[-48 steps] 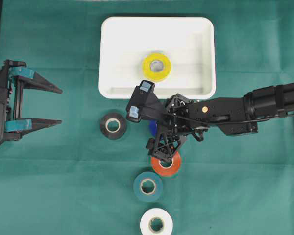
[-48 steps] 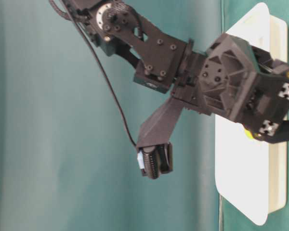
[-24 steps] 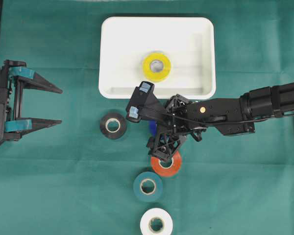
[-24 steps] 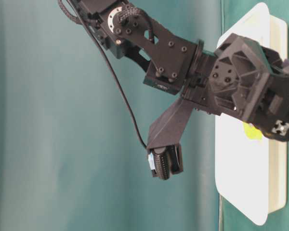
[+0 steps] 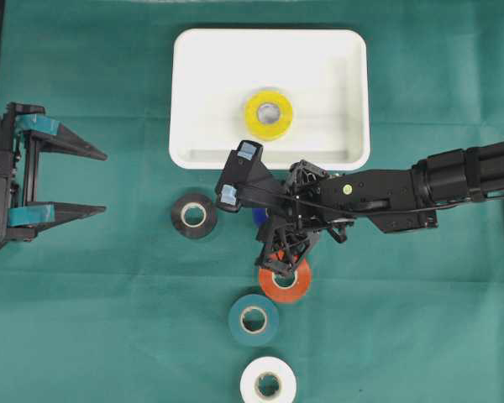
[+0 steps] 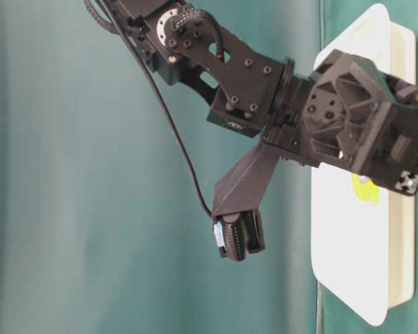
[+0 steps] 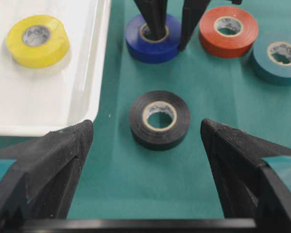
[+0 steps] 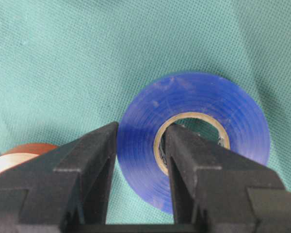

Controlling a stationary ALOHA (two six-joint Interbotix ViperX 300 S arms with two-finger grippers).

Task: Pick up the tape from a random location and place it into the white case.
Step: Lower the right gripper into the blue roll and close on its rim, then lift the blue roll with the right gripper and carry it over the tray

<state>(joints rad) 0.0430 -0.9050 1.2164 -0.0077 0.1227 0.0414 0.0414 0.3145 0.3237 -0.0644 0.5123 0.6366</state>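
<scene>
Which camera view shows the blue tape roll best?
The right wrist view: the blue tape roll fills it, its wall pinched by the right end effector. The left wrist view shows it small; overhead, the arm hides most of it; the table-level view shows none.

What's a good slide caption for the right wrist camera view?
Right claw shut on the blue tape roll, one finger inside its core and one outside, on the green cloth.

Overhead straight down; table-level sideways; wrist views close, both sharing blue tape (image 8: 194,141).
</scene>
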